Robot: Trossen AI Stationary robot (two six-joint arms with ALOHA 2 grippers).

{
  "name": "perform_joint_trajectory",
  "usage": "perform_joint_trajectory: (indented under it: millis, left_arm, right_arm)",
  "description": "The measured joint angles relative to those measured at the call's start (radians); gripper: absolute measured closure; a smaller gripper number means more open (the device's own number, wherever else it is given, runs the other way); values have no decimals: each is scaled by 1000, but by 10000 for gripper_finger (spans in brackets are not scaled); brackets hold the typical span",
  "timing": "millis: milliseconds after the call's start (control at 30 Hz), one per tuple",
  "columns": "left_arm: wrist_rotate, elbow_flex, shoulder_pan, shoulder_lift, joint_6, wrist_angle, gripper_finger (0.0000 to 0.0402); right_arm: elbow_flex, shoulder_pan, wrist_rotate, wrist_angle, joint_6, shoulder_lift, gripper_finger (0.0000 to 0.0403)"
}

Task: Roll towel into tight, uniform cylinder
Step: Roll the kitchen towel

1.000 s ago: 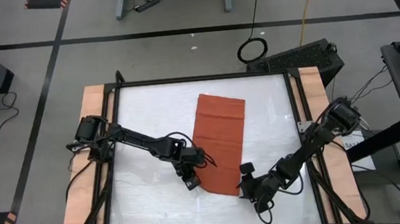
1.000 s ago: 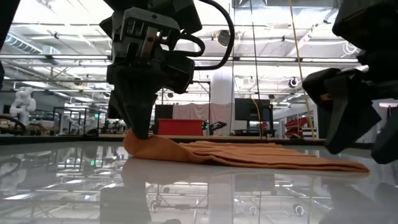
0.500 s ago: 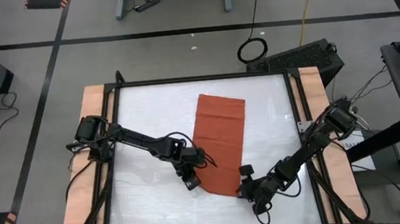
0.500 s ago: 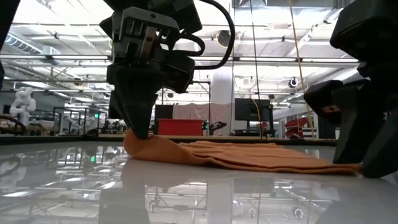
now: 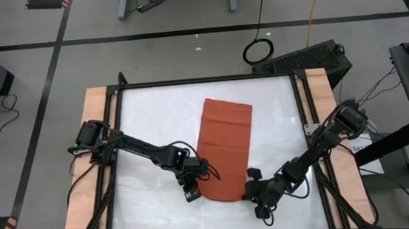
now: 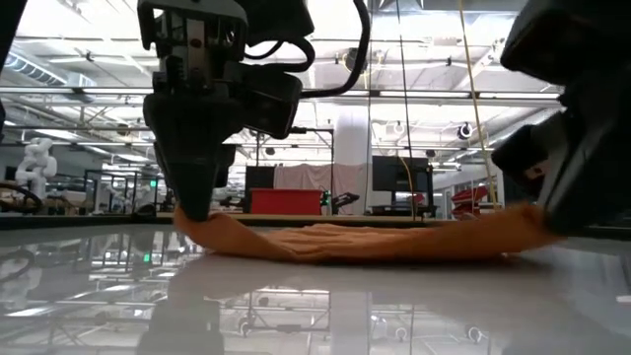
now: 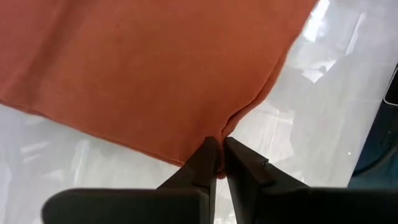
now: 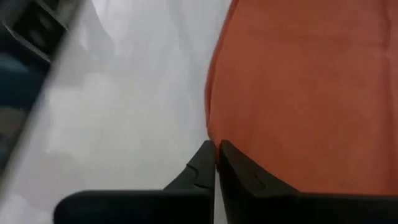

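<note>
Towel (image 5: 225,149) is shown as a thin, soft rust-orange rectangle without pattern, laid lengthwise on the glossy white desk (image 5: 145,119); most of the cloth is seen flat, while the near end is lifted slightly at both corners, so that a shallow sag is formed between them in the low view (image 6: 365,240); a small pucker is visible in the fabric at each pinched corner. Left claw (image 5: 194,189) is seen at the near left corner, its dark fingers (image 7: 208,163) pressed together on the towel's edge; the left arm is stretched low across the desk from the left rail, with the wrist pointed steeply down. Right claw (image 5: 254,192) is seen at the near right corner, its fingers (image 8: 211,165) likewise closed on the hem; the right arm is reached in from the right rail, bent low at the elbow.
</note>
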Motion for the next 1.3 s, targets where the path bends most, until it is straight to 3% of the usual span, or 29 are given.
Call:
perform_joint_trajectory:
  millis: [300, 733, 1100, 1300]
  left_arm:
    - [-18, 0, 0, -36, -42, 1, 395]
    - [-82, 0, 46, -47, -80, -13, 394]
    - [-131, 2, 46, 22, -50, -27, 395]
    - [-175, 2, 46, 23, -42, -11, 395]
  right_arm:
    - [0, 0, -2, -51, 236, -98, 402]
    - [1, -5, -7, -208, 621, -107, 403]
    - [-3, -37, -3, -278, 650, -107, 403]
    - [-3, -51, -55, -313, 636, -102, 403]
